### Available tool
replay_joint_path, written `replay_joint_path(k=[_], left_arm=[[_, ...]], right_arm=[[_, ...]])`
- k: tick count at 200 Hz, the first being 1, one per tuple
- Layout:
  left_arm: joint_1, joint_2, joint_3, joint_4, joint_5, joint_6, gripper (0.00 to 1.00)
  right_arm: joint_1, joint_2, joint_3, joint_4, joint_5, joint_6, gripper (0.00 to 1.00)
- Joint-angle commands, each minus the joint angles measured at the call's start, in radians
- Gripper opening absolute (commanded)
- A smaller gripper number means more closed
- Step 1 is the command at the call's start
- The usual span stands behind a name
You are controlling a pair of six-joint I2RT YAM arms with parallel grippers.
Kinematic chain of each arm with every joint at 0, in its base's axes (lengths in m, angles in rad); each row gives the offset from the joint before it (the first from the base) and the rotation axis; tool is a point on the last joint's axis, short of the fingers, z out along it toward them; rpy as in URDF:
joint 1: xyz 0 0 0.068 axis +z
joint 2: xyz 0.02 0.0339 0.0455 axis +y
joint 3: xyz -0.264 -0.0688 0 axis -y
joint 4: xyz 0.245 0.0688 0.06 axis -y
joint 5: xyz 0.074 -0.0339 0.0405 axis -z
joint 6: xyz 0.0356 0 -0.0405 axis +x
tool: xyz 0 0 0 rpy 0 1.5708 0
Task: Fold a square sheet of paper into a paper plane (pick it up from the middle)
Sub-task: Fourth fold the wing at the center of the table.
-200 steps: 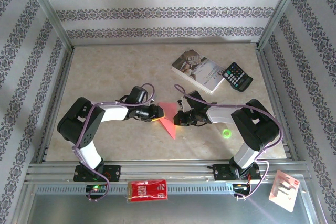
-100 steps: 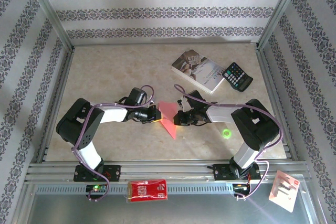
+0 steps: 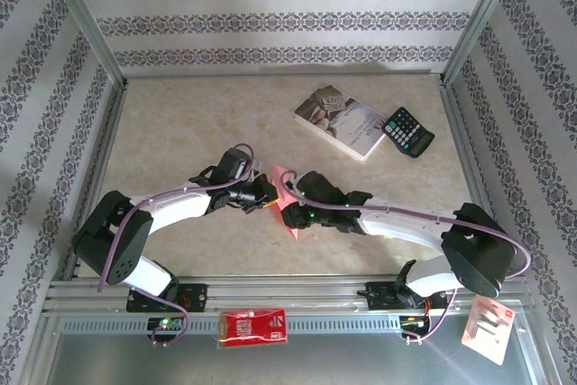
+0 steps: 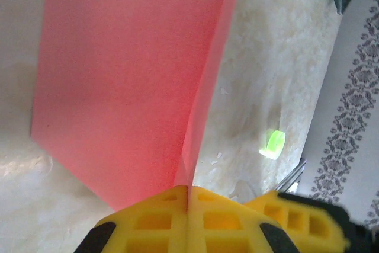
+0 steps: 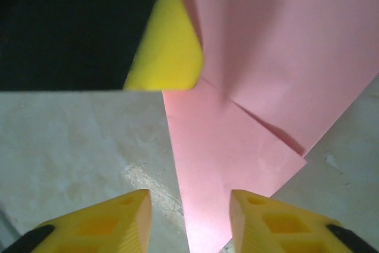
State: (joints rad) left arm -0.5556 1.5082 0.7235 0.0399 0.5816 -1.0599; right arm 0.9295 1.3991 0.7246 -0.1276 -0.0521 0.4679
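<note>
While the overhead view takes in the whole table [image 3: 180,132], with a paperback book [image 3: 341,122] and a calculator [image 3: 407,132] just beside it at the far right and a red packet [image 3: 254,326] on the near rail, the folded pink-red paper [image 3: 287,203] is reduced there to a small wedge at the table's middle, between the two arm tips. From the left wrist, a raised crease is revealed, standing on edge with a broad panel spread to its left over the marble, and a small green object [image 4: 274,143] is made out beyond it. From the right wrist, overlapping flaps and a slanting fold line are shown instead. Seen from overhead, the paper's long axis is laid from far to near, and its pointed end is turned toward the near edge, slightly to the right. The left gripper [image 4: 188,197] is pressed together on the raised crease, with the sheet pinched between its yellow fingers. The right gripper [image 5: 189,205] is held partly apart, with the paper's narrow end lying between its fingers; whether they touch the paper cannot be told.
</note>
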Motion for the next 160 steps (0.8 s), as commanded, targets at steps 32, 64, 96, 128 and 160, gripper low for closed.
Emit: replay_joint_path(k=[32,64,96,128,160], left_arm=[[-0.006,-0.005,0.040,-0.102,-0.027,-0.142,0.00],[-0.006,0.003,0.058,-0.138,-0.025,-0.142,0.00],[-0.006,0.003,0.063,-0.153,-0.032,-0.143,0.00],[-0.006,0.006,0.064,-0.155,-0.029,-0.148,0.00],[-0.007,0.010,0.063,-0.152,-0.027,-0.156,0.00]], right_arm=[[0.178,0.101,0.036,-0.001,0.432,0.111,0.45],[0.221,0.171,0.075,-0.022,0.513,0.141,0.45],[0.240,0.225,0.106,-0.030,0.546,0.157,0.44],[0.252,0.274,0.146,-0.053,0.579,0.163,0.42],[0.266,0.319,0.191,-0.099,0.622,0.179,0.40]])
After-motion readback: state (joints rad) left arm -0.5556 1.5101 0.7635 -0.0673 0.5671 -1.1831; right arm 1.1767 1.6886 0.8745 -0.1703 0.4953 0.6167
